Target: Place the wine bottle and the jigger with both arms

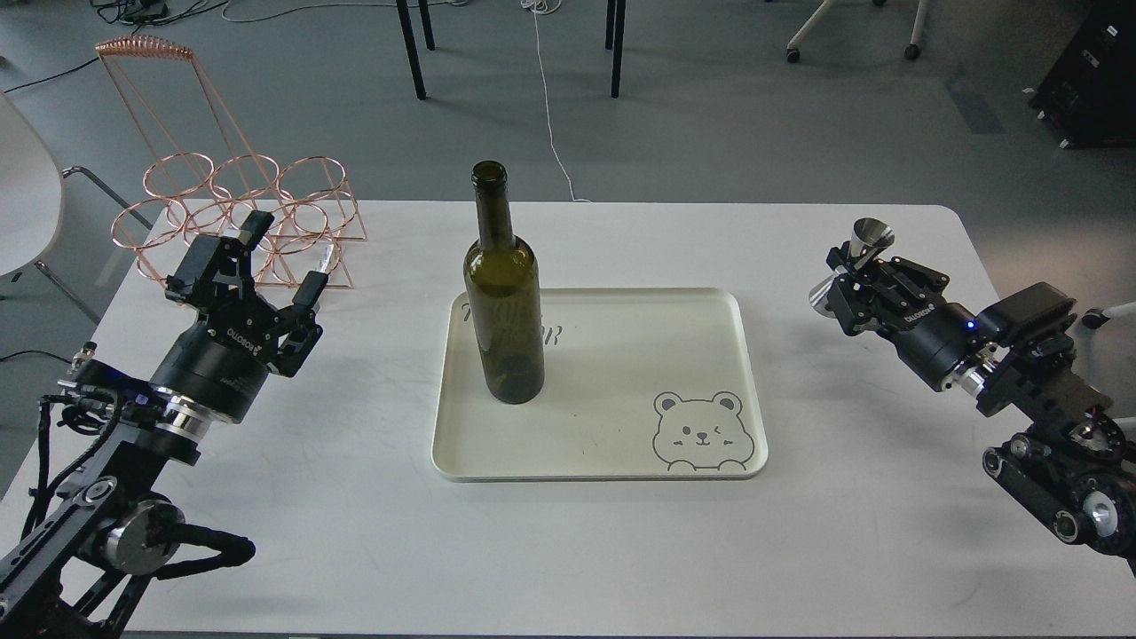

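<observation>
Tray [603, 466]: cream, rounded corners, winking bear drawing at the near right corner; lying on the white table [568, 550] between the two grippers, nearer the viewer than either.

Wine bottle [503, 293]: dark olive-green glass, no label, open mouth; standing upright on the left part of the tray, well to the right of the left gripper and apart from it, far to the left of the right gripper.

Left gripper [277, 255]: black, fingers spread wide, nothing between them; raised above the table's left side, pointing away toward the far edge.

Right gripper [850, 280]: black, closed around the jigger [859, 259]; raised above the table's right side, well to the right of the tray.

Jigger: shiny steel, hourglass-shaped; upper cone standing clear above the fingers, open mouth up, a second steel end showing at the gripper's left side.

Wire rack [240, 209]: copper-coloured, rings and a tall looped handle; on the table's far left corner, just beyond the left gripper.

Chair and table legs, cables: on the grey floor beyond the table.
</observation>
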Controlling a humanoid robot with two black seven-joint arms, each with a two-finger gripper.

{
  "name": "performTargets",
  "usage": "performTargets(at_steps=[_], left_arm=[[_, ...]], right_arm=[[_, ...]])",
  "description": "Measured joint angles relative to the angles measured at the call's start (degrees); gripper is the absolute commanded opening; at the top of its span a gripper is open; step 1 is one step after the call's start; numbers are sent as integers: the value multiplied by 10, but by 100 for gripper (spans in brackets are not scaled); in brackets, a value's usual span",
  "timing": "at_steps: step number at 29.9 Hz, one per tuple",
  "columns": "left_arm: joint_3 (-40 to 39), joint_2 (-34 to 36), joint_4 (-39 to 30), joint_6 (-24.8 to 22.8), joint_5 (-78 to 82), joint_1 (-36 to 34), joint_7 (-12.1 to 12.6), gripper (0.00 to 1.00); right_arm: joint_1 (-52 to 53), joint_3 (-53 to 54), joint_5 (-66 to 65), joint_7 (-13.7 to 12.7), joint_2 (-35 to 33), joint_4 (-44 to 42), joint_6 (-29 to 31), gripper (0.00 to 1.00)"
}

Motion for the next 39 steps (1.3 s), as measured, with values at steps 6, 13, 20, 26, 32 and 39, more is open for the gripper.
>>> performTargets(at_steps=[6, 13, 20, 26, 32, 39], left_arm=[[0, 0, 0, 0, 0, 0, 0, 98], [1, 1, 0, 0, 0, 0, 0, 98], [0, 2, 0, 0, 0, 0, 0, 98], [0, 2, 0, 0, 0, 0, -1, 98], [0, 3, 0, 0, 0, 0, -1, 98], [0, 5, -1, 0, 0, 0, -1, 98]], right_arm=[[-30, -4, 24, 0, -20, -21, 0, 21], [-39, -8, 40, 0, -21, -57, 0, 21], [-45, -30, 45, 0, -19, -70, 0, 22], [-46, -37, 61, 0, -18, -70, 0, 26], [-47, -38, 64, 0, -18, -71, 0, 34], [-47, -38, 67, 0, -18, -71, 0, 46]])
